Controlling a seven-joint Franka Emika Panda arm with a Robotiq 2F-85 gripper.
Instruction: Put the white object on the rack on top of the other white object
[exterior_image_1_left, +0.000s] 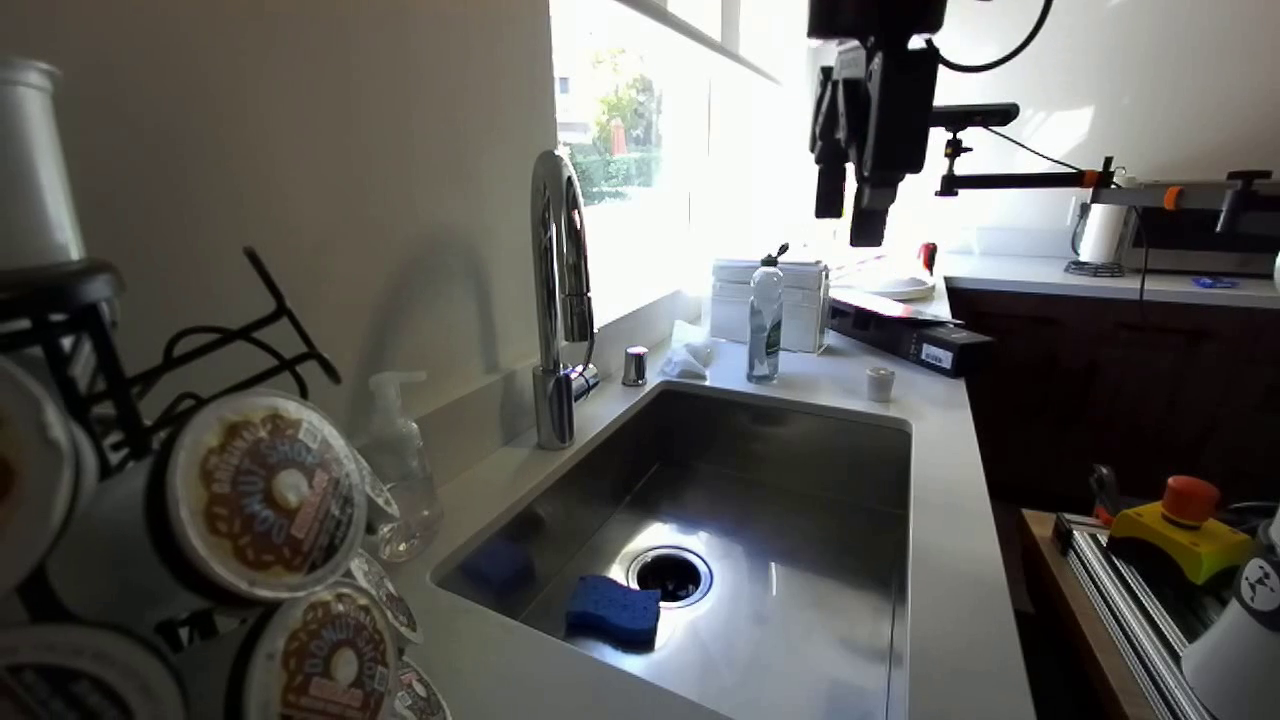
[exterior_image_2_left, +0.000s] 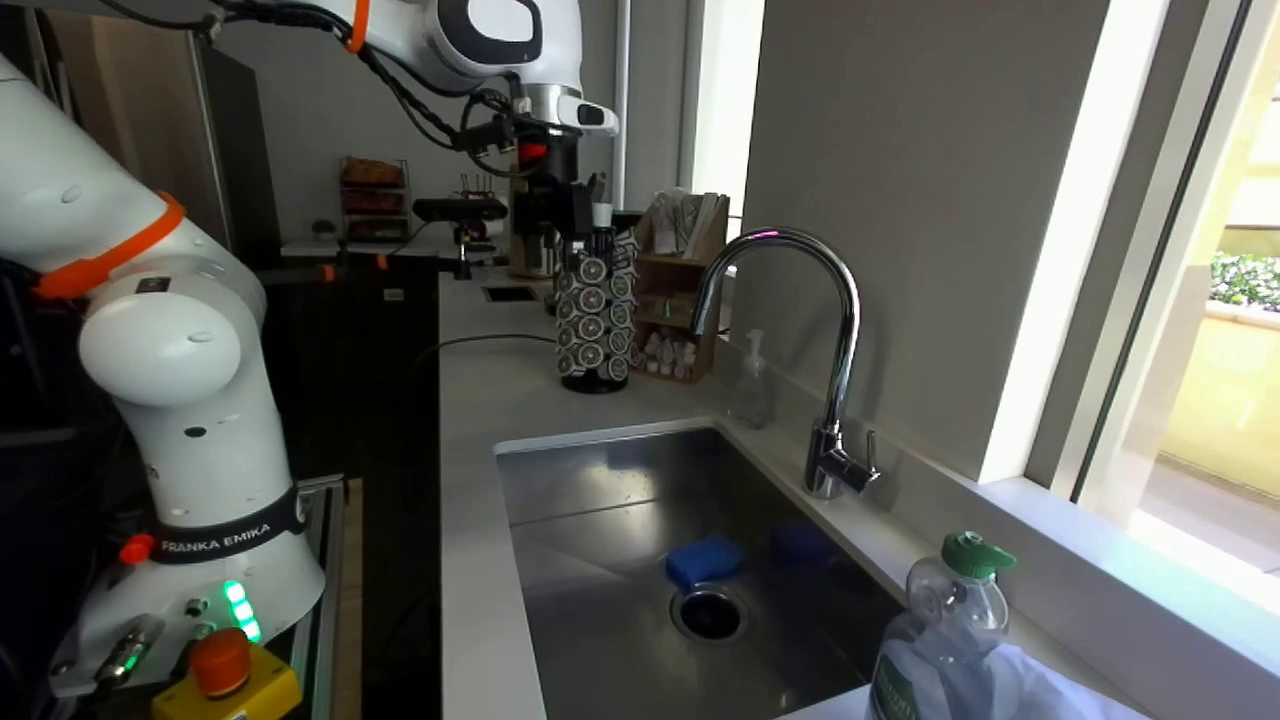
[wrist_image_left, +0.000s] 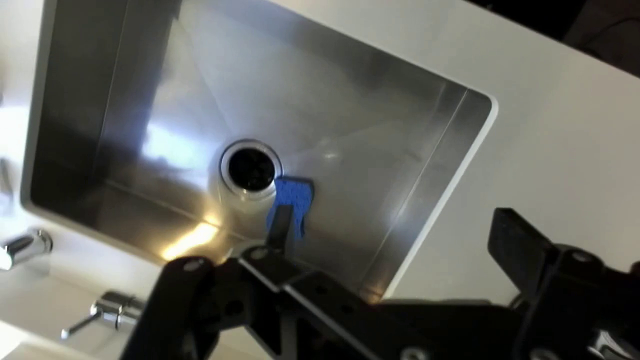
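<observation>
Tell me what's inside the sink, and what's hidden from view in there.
A blue sponge lies in the sink, beside the drain. The sponge covers whatever is under it, and the drain is too dark to see into.

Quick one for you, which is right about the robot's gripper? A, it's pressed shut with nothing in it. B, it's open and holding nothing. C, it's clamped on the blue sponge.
B: in the wrist view the gripper has its fingers wide apart, with sink and counter showing through the gap.
</observation>
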